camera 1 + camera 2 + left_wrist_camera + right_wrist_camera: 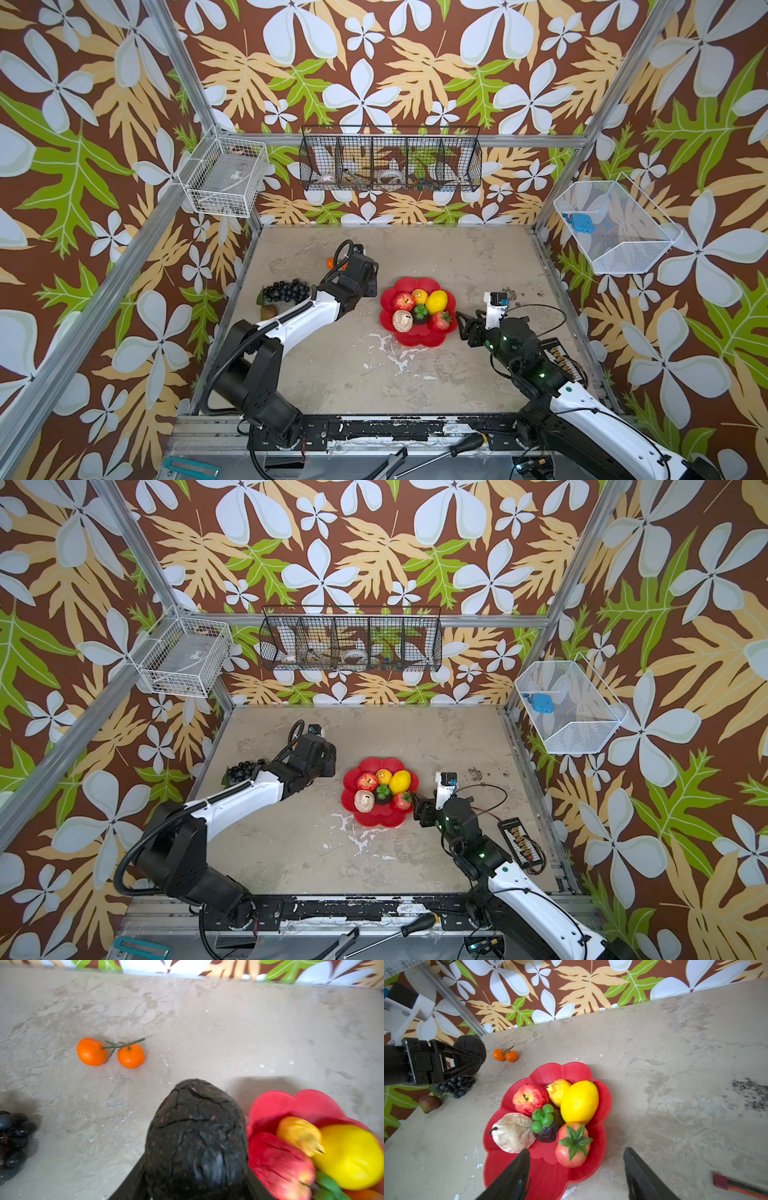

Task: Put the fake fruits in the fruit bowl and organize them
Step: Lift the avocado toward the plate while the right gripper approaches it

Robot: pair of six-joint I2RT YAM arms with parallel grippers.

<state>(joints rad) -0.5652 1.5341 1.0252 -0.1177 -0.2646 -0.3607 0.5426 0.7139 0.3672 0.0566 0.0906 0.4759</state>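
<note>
Glossy red flower-shaped fruit bowl [417, 340]. At its 9 o'clock, left gripper [478, 1054] pinches a dark wrinkled avocado [197, 1136]; at 4 o'clock, right gripper [462, 322] stands spread.

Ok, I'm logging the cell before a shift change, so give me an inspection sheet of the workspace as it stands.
Surface: tabletop stained, white flecks by the bowl.
Job's things: fruit bowl holds six fruits; grapes, oranges and pear lie outside on the table.
Clutter: screwdriver on the front rail; black strip device beside the right arm.
Grippers: left gripper shut on the avocado, beside the bowl; right gripper open at the bowl's rim.
Cables: black hose along the left arm; thin wire looped by the right.
Surroundings: floral walls; three wire baskets.
</note>
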